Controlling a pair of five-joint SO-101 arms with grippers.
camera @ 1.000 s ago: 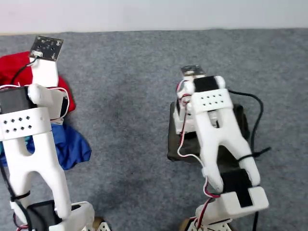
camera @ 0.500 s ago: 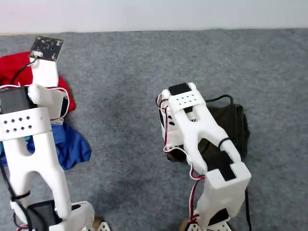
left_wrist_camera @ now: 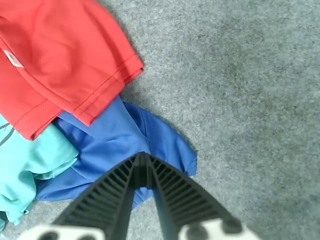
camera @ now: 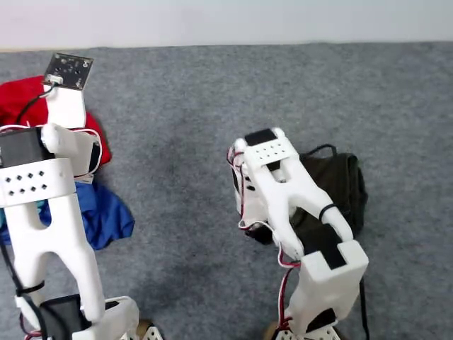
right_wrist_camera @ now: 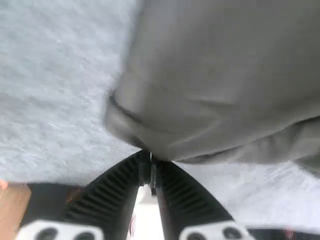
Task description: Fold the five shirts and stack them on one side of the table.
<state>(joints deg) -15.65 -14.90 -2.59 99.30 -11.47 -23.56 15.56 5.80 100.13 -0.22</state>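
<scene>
My left gripper (left_wrist_camera: 145, 159) is shut and empty, its tips hanging over a crumpled blue shirt (left_wrist_camera: 115, 140). A red shirt (left_wrist_camera: 60, 55) lies beside it, partly over the blue one, and a teal shirt (left_wrist_camera: 25, 165) is bunched against both. From above, the red shirt (camera: 21, 99) and blue shirt (camera: 110, 212) sit at the table's left edge under the left arm (camera: 42, 184). A folded dark grey shirt (camera: 347, 184) lies right of centre, half covered by the right arm (camera: 283, 184). My right gripper (right_wrist_camera: 150, 156) is shut, its tips against the thick edge of the dark shirt (right_wrist_camera: 215, 75); I cannot tell if fabric is pinched.
Grey carpet (camera: 177, 127) covers the table, with bare room in the middle and along the far side up to a pale wall. A black cable (camera: 322, 150) loops over the dark shirt. A strip of wood (right_wrist_camera: 10, 205) shows past the carpet's edge.
The right arm has drawn back from the dark shirt's far side to its near left part, uncovering the shirt's right half. The left arm and the left pile have not moved.
</scene>
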